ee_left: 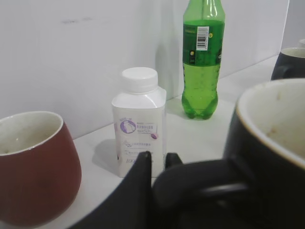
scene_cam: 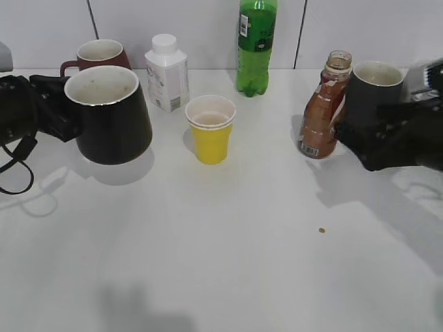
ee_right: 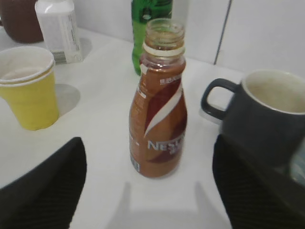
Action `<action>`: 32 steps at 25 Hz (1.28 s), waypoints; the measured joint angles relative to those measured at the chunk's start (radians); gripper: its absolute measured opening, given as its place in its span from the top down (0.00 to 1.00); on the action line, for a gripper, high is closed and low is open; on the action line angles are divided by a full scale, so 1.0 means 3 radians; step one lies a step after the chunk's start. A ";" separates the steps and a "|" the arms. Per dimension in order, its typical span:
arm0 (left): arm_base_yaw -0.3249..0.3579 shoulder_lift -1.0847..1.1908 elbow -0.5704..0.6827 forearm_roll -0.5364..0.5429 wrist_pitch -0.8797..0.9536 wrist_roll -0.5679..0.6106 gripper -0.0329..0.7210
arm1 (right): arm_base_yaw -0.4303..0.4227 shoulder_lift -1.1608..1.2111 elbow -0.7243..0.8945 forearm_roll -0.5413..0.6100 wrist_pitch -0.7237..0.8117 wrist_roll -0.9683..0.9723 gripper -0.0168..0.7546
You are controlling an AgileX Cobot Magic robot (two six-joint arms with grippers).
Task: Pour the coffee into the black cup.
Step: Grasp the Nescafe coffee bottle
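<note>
The black cup [scene_cam: 111, 117] is held up over the left of the white table, glossy with a white inside. My left gripper [scene_cam: 66, 114] is shut on the cup's loop handle [ee_left: 205, 181]; its fingertips [ee_left: 159, 160] pinch the handle, with the cup body [ee_left: 276, 143] to the right. The coffee bottle [scene_cam: 322, 114], uncapped and full of brown liquid, stands upright at the right. My right gripper [scene_cam: 349, 135] is open just right of it. In the right wrist view the bottle [ee_right: 159, 124] stands ahead between the spread fingers [ee_right: 148, 162], not gripped.
A dark grey mug [scene_cam: 374, 90] stands close behind the bottle, beside my right gripper. A yellow paper cup [scene_cam: 210, 128] is mid-table. A white bottle [scene_cam: 167, 72], a dark red mug [scene_cam: 100, 55] and a green soda bottle [scene_cam: 257, 45] line the back wall.
</note>
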 joint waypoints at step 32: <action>0.0000 0.0000 0.0000 0.0000 0.0097 0.0000 0.88 | 0.0000 0.1849 -0.1086 -0.0007 -0.0985 -0.0116 0.24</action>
